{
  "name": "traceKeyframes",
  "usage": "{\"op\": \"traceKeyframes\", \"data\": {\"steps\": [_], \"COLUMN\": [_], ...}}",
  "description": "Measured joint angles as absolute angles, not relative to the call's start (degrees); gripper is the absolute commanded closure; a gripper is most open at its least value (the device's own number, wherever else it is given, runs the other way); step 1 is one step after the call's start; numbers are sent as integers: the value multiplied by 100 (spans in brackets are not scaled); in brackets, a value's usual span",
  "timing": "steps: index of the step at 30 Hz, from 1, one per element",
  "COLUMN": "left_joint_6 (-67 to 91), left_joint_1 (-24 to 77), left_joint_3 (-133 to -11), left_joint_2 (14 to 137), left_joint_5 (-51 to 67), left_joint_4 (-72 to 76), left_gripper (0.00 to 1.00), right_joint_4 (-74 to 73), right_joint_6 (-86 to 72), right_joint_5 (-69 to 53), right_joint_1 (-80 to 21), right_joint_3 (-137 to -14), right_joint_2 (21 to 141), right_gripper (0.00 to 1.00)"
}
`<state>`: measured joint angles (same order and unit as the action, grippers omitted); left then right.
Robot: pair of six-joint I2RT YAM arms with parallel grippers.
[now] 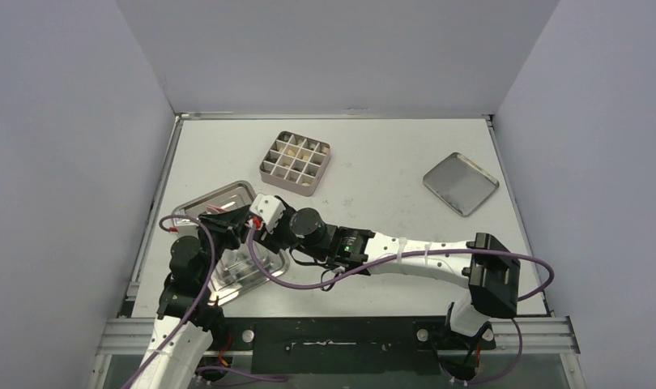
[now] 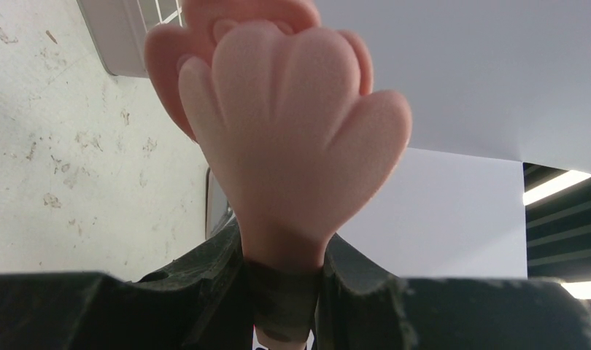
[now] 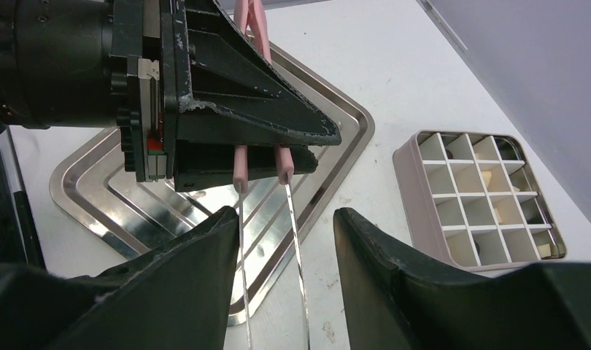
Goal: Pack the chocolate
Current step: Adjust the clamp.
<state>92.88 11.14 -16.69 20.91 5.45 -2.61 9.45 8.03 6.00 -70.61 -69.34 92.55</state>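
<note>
Small cream chocolate pieces (image 3: 489, 177) lie in a few cells of the gridded tin (image 3: 405, 182), which stands at the back middle of the table (image 1: 286, 181). My left gripper (image 2: 282, 248) is shut on the stem of pink paw-tipped tongs (image 2: 292, 109). In the right wrist view the tongs' two thin metal arms (image 3: 296, 240) run from the left gripper down between my right gripper's (image 3: 285, 226) open jaws. Both grippers meet over the silver stepped tray (image 1: 227, 194), the left gripper (image 1: 225, 220) beside the right gripper (image 1: 256, 219). No chocolate shows on the tray.
The tin's metal lid (image 1: 461, 183) lies upside down at the back right. The tray (image 3: 81, 189) sits at the front left, near the left wall. Grey walls enclose the table on three sides.
</note>
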Motion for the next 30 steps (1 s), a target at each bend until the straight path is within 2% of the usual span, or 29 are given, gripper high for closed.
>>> {"op": "traceKeyframes", "data": {"steps": [6, 30], "left_joint_6": [9415, 9553], "left_joint_1": [1114, 1114], "left_joint_3": [-1608, -1487], "left_joint_2": [2040, 1927], "left_joint_5": [543, 552], "left_joint_4": [-268, -329], "left_gripper": [100, 100], "right_joint_4": [930, -161], "right_joint_6": [921, 1321], "right_joint_5": [622, 751], "right_joint_1": [-7063, -7137], "right_joint_3": [-6934, -7334], "right_joint_2": [9255, 9308], "right_gripper": [45, 47]}}
